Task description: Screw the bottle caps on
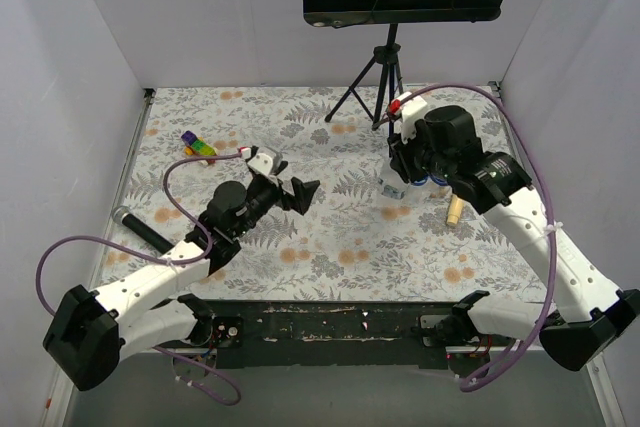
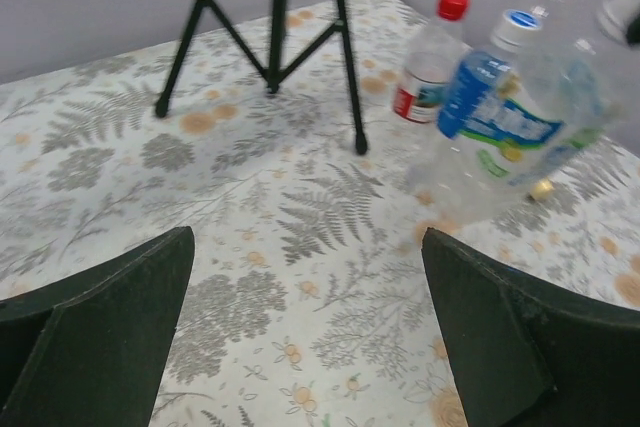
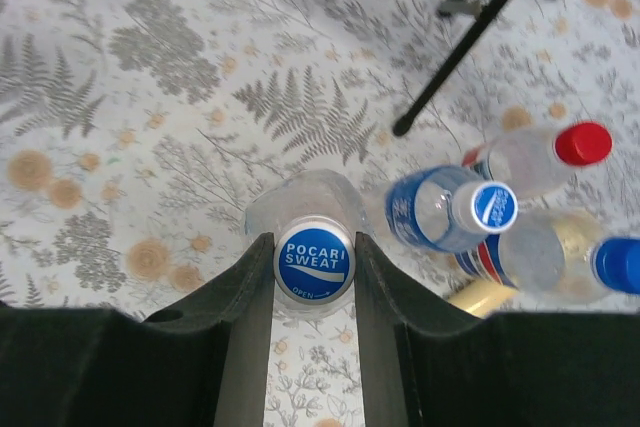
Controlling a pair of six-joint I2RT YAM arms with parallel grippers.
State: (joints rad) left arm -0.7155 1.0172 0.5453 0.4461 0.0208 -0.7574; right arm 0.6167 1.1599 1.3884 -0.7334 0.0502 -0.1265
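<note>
My right gripper (image 3: 314, 252) is shut on a blue bottle cap (image 3: 314, 260) printed POCARI SWEAT, which sits on the neck of a tilted clear bottle (image 3: 305, 199). Just right of it stand more bottles: one with a blue label (image 3: 420, 209) and a blue-and-white cap (image 3: 492, 206), one with a red cap (image 3: 582, 143), and one with a blue cap (image 3: 617, 265). From above, this cluster (image 1: 392, 187) lies under the right gripper (image 1: 405, 169). My left gripper (image 2: 307, 247) hangs open over bare tablecloth, left of the bottles (image 2: 500, 127), holding nothing.
A black tripod (image 1: 385, 77) with a music stand stands at the back. A tan stick (image 1: 454, 210) lies beside the bottles. A multicoloured toy block (image 1: 198, 146) and a black cylinder (image 1: 140, 227) lie on the left. White walls enclose the table.
</note>
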